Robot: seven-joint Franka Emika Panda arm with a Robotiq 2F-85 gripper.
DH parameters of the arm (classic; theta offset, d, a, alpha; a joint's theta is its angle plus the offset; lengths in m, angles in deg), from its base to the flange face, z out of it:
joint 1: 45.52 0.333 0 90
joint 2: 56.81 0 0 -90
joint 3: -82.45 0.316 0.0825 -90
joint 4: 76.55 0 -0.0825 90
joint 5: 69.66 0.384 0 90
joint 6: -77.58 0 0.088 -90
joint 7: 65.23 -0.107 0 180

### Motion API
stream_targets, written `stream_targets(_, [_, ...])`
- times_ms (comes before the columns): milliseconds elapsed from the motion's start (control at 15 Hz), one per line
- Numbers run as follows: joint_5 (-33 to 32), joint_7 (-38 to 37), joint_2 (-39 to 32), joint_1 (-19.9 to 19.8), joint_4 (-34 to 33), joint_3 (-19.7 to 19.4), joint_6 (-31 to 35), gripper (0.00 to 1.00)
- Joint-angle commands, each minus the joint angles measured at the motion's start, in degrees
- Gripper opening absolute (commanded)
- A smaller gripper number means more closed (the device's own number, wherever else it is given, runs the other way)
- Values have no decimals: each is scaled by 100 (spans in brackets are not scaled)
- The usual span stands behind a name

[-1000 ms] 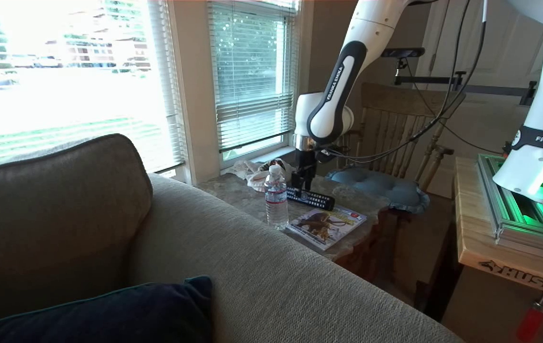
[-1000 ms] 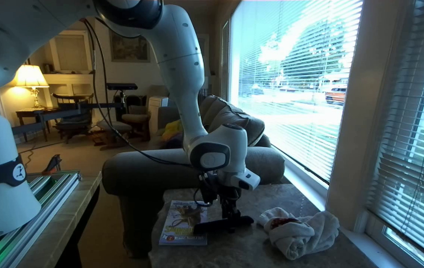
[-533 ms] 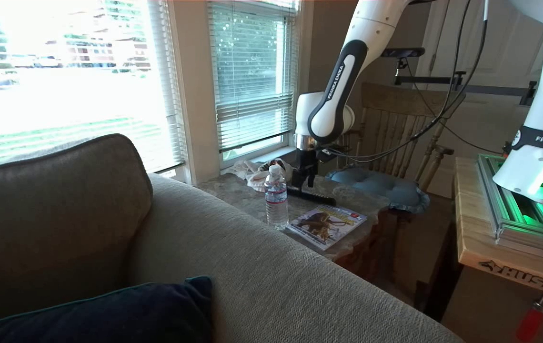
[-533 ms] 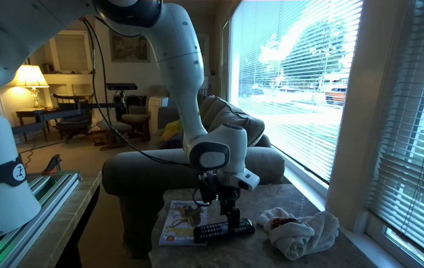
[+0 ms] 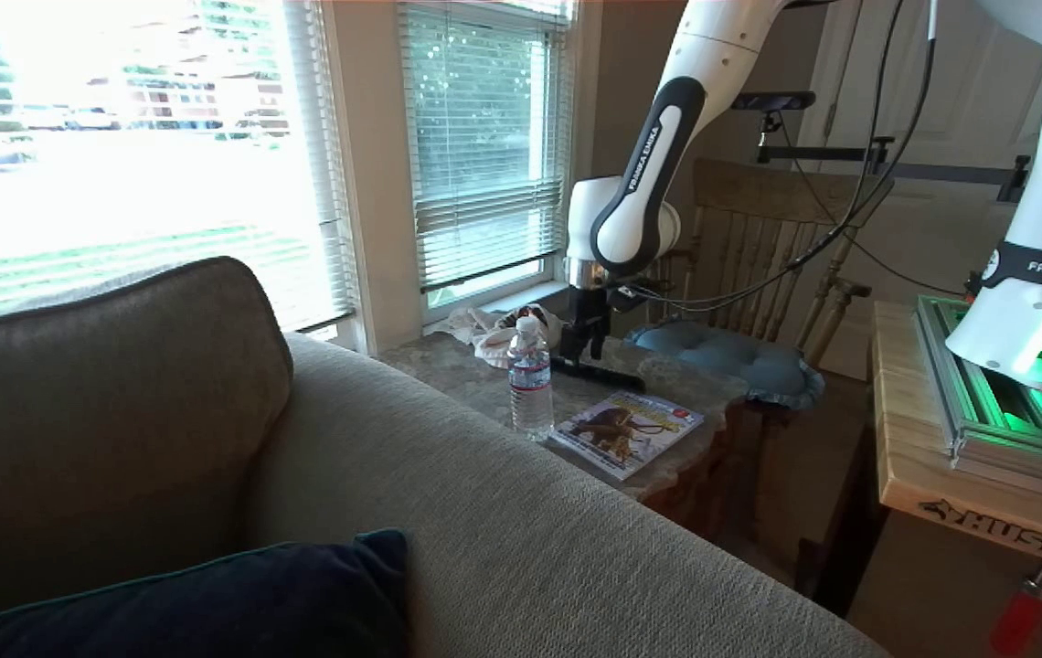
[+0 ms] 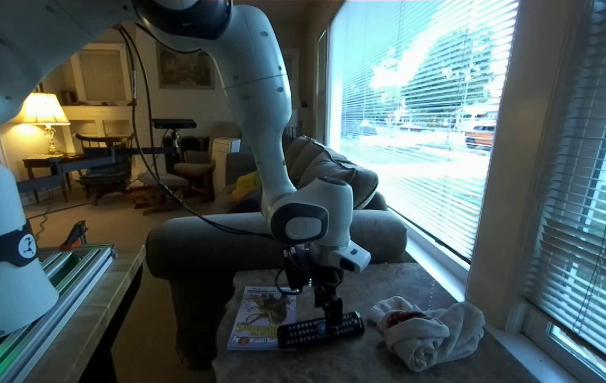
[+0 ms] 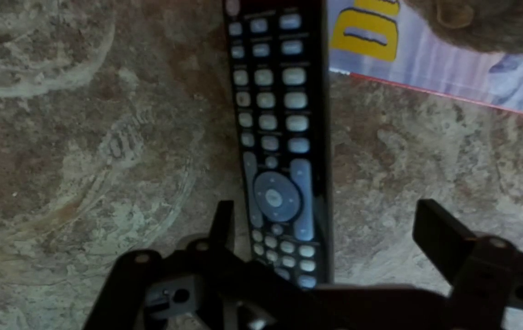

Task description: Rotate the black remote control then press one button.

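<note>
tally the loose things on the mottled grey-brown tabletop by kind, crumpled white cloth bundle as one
Slim black oblong remote control: 1
Flat rectangular picture-covered magazine: 1
Clear cylindrical plastic bottle: 1
Crumpled white cloth bundle: 1
Total: 4

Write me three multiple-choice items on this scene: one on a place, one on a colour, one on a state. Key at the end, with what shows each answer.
1. In the wrist view, where does the magazine show relative to the black remote control?
A. To its left
B. To its right
C. Below it

2. What colour is the cap on the plastic bottle?
A. Green
B. Black
C. White

3. How does the gripper stand?
A. Open
B. Shut
C. Out of every view

1 B: its cover appears only right of the remote.
2 C: an exterior view shows the white cap.
3 A: the wrist view shows its fingers apart, the remote visible between them.
</note>
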Motion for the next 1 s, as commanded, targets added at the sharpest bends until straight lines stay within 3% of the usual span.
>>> stream_targets(0, [5,-27,-15,32,-2,3,-96,100])
stream_targets(867, [-21,-51,-272,113,-169,-49,-94,100])
stream_targets(933, [-22,-50,-279,114,-171,-50,-93,78])
